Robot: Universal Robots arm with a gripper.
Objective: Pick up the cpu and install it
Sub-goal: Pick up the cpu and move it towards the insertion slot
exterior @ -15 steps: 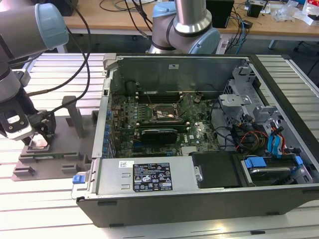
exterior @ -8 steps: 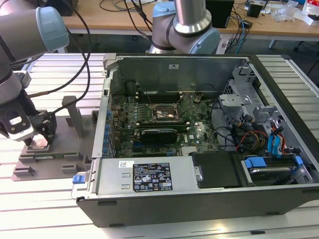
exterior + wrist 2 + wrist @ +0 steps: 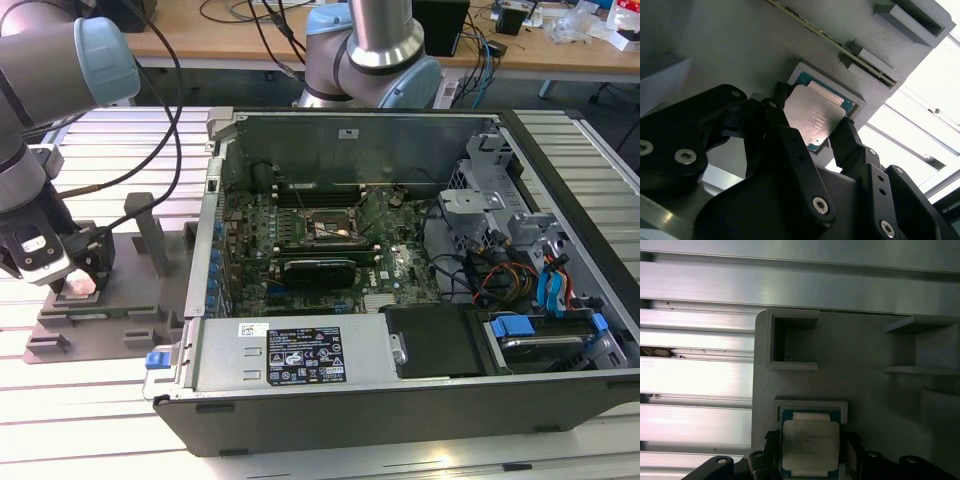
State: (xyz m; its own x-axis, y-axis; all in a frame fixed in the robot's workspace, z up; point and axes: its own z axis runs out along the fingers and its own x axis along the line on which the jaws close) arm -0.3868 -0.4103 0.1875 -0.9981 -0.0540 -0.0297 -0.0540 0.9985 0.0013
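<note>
The cpu (image 3: 815, 120) looks light, thin and stiff, with a slick metal top and likely a delicate underside, so two opposite edges seem the safe hold. It lies flat in a pocket of the grey tray (image 3: 875, 390) on the counter (image 3: 100, 420), at the exterior view's left. The gripper (image 3: 812, 116) hangs over it, jaws parted slightly wider than the chip, flanking it, holding nothing
</note>
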